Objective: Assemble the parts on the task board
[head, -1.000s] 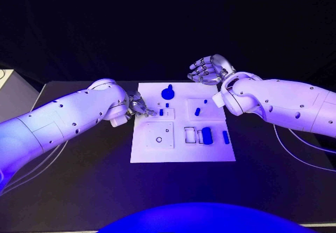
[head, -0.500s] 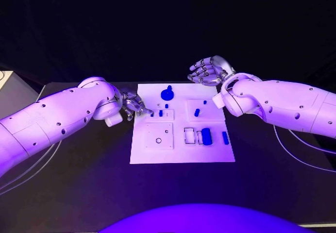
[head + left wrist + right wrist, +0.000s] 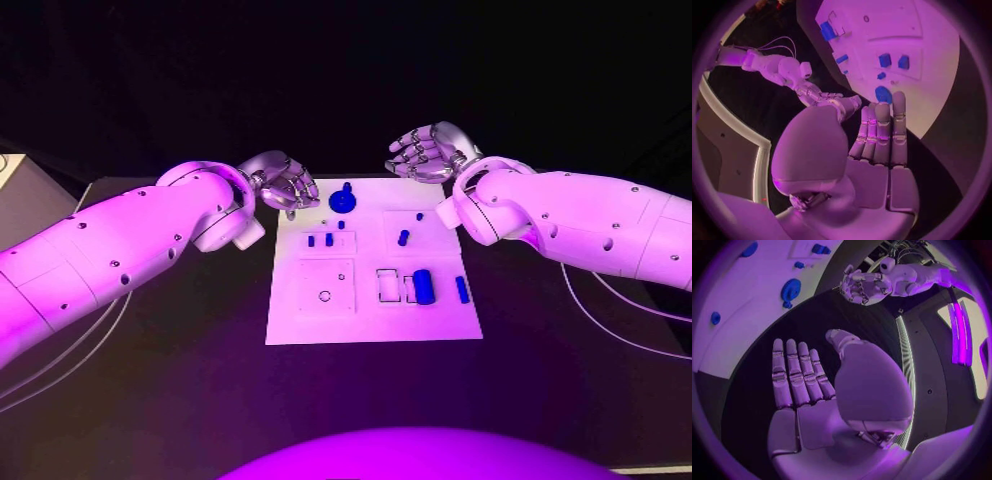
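Since a second ago the left hand (image 3: 281,183) has lifted off the small pegs at the task board's (image 3: 372,325) far-left field and drawn back to the board's far-left corner, where it hangs with its fingers (image 3: 882,131) straight and side by side, grasping nothing. At the board's far-right corner the right hand (image 3: 427,152) stays where it was, also released, with its fingers (image 3: 795,372) flat and nothing in the palm. Centred on the black worktop (image 3: 159,370), the board carries a round blue knob (image 3: 343,199) near its far edge, between the two hands. Nearer the middle of the board stand two small blue pegs (image 3: 323,240) and a slanted blue pin (image 3: 404,237). A larger blue block (image 3: 424,283) and a slim blue bar (image 3: 462,290) sit by the board's right edge.
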### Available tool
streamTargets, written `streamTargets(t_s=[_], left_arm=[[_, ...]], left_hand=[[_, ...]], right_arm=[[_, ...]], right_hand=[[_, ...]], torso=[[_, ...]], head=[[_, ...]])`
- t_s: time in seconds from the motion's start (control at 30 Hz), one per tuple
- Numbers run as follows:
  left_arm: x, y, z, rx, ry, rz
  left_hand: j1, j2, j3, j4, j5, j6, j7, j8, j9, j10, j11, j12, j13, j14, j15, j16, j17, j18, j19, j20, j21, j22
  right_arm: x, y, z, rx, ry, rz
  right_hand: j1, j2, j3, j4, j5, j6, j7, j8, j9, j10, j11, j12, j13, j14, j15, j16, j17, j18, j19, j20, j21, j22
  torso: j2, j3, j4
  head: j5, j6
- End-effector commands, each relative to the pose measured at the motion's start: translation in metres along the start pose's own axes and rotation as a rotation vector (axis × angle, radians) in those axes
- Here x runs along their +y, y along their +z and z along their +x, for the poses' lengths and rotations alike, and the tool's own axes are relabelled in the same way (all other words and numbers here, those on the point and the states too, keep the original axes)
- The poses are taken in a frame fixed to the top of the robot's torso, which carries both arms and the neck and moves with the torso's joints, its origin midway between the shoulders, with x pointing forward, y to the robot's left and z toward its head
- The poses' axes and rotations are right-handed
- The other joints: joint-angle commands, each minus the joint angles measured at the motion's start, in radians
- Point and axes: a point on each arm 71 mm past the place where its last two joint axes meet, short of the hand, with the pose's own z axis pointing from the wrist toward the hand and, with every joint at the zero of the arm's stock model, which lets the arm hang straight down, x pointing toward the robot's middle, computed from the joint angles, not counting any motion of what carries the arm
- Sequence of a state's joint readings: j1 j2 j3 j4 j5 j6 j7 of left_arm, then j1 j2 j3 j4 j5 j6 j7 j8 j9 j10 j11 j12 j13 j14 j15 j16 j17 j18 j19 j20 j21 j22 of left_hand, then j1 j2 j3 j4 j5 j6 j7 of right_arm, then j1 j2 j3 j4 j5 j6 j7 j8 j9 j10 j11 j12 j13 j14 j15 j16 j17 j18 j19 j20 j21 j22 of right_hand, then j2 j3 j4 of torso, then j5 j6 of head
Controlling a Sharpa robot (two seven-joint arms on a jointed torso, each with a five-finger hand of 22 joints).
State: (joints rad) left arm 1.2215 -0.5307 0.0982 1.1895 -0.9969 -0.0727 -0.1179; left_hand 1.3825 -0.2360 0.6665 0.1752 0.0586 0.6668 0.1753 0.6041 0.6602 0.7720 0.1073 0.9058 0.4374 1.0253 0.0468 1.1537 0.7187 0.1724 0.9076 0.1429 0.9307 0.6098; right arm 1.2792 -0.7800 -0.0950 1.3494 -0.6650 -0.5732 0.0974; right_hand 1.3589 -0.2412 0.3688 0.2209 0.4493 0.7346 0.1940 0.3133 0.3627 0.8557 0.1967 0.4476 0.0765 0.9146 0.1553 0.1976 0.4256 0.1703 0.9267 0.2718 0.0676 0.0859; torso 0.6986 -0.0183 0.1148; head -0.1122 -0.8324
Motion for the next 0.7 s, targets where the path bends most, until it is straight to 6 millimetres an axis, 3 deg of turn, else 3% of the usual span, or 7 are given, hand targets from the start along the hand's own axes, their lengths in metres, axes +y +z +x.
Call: streamTargets(t_s=[0.03,0.07,0.1,0.17,0.37,0.5,0.7], left_arm=[[-0.012,0.003,-0.002,-0.132,0.132,0.177],[-0.012,0.004,-0.001,-0.133,0.142,0.183],[-0.013,0.005,0.001,-0.134,0.161,0.195],[-0.014,0.008,0.006,-0.134,0.201,0.214],[-0.015,0.017,0.02,-0.113,0.32,0.251],[-0.013,0.023,0.028,-0.077,0.397,0.255],[-0.009,0.03,0.039,0.005,0.455,0.24]], left_hand=[[0.011,0.012,0.004,-0.03,-0.003,0.015,-0.005,-0.017,-0.038,0.0,-0.004,-0.033,-0.038,-0.002,-0.007,-0.005,-0.018,0.012,0.007,-0.004,-0.005,-0.001],[0.016,0.018,0.008,-0.039,-0.003,0.027,-0.008,-0.023,-0.052,0.005,-0.008,-0.043,-0.05,-0.002,-0.011,-0.006,-0.024,0.012,0.008,-0.006,-0.004,0.0],[0.037,0.025,0.024,-0.068,-0.002,0.036,-0.012,-0.058,-0.088,0.015,-0.018,-0.073,-0.078,-0.002,-0.019,-0.012,-0.035,0.013,0.011,-0.018,0.01,0.009],[0.039,0.032,0.025,-0.103,-0.003,0.067,-0.013,-0.107,-0.14,0.035,-0.016,-0.111,-0.117,0.002,-0.021,-0.019,-0.053,0.011,0.0,-0.022,0.031,0.027],[0.054,0.033,0.01,-0.176,-0.001,0.115,-0.018,-0.165,-0.201,0.059,-0.012,-0.171,-0.177,0.025,-0.021,-0.009,-0.065,0.013,-0.016,-0.024,0.088,0.07],[0.044,0.021,0.002,-0.189,0.0,0.129,-0.023,-0.18,-0.217,0.059,-0.009,-0.198,-0.198,0.045,-0.019,0.013,-0.043,0.012,-0.019,-0.022,0.103,0.081],[0.008,0.004,-0.013,-0.183,-0.001,0.135,-0.03,-0.206,-0.235,0.037,0.0,-0.247,-0.23,0.051,-0.011,0.031,-0.041,0.012,-0.02,-0.012,0.098,0.077]], right_arm=[[0.001,0.0,0.001,0.003,-0.006,-0.014],[0.001,0.0,0.001,0.003,-0.007,-0.014],[0.001,0.0,0.001,0.003,-0.009,-0.015],[0.001,0.0,0.001,0.002,-0.014,-0.018],[0.003,0.0,0.002,0.005,-0.032,-0.03],[0.004,0.0,0.003,0.008,-0.045,-0.039],[0.005,0.0,0.004,0.009,-0.055,-0.046]], right_hand=[[0.024,0.005,0.016,-0.022,0.005,-0.01,0.061,0.006,-0.003,-0.006,-0.001,0.006,-0.006,0.002,0.002,-0.006,-0.003,0.014,-0.002,-0.003,0.003,-0.005],[0.031,0.004,0.022,-0.028,0.005,-0.01,0.06,0.006,-0.003,-0.007,-0.001,0.007,-0.008,0.003,0.002,-0.006,-0.004,0.014,-0.001,-0.003,0.003,-0.007],[0.035,0.003,0.025,-0.032,0.004,-0.01,0.06,0.007,-0.004,-0.007,-0.001,0.007,-0.008,0.003,0.002,-0.006,-0.004,0.014,-0.001,-0.003,0.003,-0.008],[0.049,-0.001,0.039,-0.046,0.003,-0.008,0.059,0.009,-0.004,-0.008,-0.002,0.008,-0.01,0.006,0.001,-0.006,-0.006,0.014,0.001,-0.004,0.003,-0.011],[0.091,-0.015,0.091,-0.093,-0.02,0.004,0.053,0.018,-0.007,-0.009,-0.007,0.002,-0.013,0.021,-0.004,-0.004,-0.011,0.014,0.012,-0.009,0.006,-0.015],[0.111,-0.022,0.13,-0.126,-0.048,0.015,0.047,0.021,-0.011,-0.01,-0.009,-0.014,-0.014,0.028,-0.006,-0.01,-0.017,0.014,0.02,-0.013,0.007,-0.016],[0.113,-0.024,0.141,-0.133,-0.054,0.019,0.046,0.021,-0.012,-0.01,-0.009,-0.021,-0.015,0.029,-0.007,-0.014,-0.02,0.014,0.021,-0.014,0.007,-0.017]], torso=[[0.002,-0.0005,-0.0012],[0.002,-0.0004,-0.0013],[0.002,-0.0003,-0.0014],[0.002,0.0,-0.0011],[0.002,0.0008,-0.0017],[0.004,0.0004,-0.0026],[0.004,0.0005,-0.0027]], head=[[-0.001,0.016],[-0.001,0.017],[0.0,0.019],[0.0,0.021],[0.002,0.027],[0.0,0.029],[0.0,0.034]])
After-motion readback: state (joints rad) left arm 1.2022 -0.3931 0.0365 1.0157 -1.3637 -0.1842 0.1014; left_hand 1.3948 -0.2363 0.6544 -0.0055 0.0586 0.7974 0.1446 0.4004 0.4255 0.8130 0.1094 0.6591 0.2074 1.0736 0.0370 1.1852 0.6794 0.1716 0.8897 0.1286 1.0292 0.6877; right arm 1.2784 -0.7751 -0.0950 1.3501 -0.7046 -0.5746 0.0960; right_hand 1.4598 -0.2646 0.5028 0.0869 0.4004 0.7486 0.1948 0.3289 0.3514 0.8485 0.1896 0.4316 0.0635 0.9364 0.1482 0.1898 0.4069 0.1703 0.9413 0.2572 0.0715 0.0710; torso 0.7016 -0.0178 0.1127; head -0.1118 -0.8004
